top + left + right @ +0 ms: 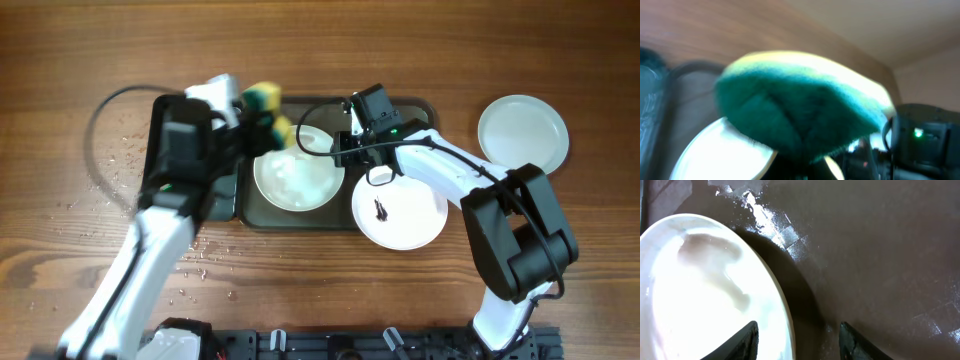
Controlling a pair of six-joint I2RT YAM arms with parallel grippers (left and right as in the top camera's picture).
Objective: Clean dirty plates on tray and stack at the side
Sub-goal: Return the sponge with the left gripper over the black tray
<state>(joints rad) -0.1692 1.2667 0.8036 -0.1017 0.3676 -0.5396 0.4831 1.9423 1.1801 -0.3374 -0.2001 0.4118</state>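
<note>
The left arm (185,160) and sponge (265,100) block the tray's (300,220) left end; the right arm (450,165) crosses its right. Table (320,285) in front lies open.

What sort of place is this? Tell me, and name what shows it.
Probably a robotics lab's dishwashing test bench, not a kitchen: two robot arms work over a wooden table, with white plates, a dark grey tray and a green-yellow sponge.

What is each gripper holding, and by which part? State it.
Left gripper clamps the sponge across its middle, apparently. Right gripper holds nothing, jaws open astride the plate rim.
</note>
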